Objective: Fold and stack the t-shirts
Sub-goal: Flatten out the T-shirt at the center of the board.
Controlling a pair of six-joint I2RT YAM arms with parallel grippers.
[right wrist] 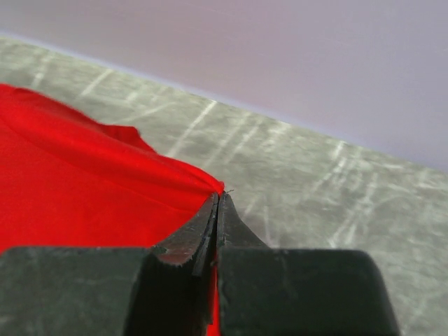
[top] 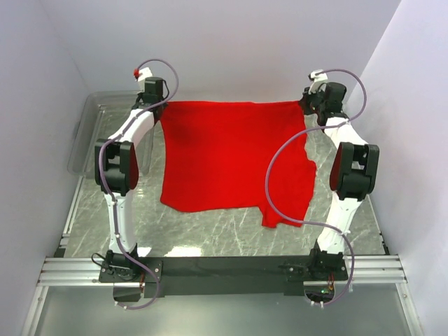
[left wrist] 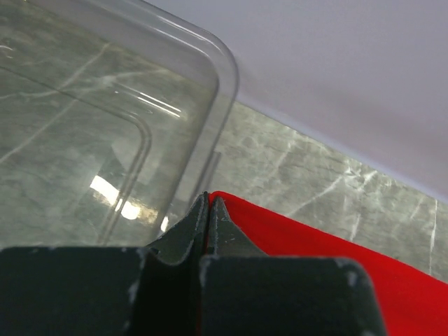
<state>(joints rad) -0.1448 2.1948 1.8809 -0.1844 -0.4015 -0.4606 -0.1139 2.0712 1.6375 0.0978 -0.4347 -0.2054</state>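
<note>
Both arms reached well forward toward the far side, wide apart. The left gripper (top: 163, 105) had its jaws pressed tight together on one far corner of the t-shirt (top: 231, 154), and the right gripper (top: 306, 105) was clamped just as tight on the other corner.

Left gripper (top: 160, 106), right gripper (top: 306, 106) seemingly pinch t-shirt (top: 234, 154)
</note>
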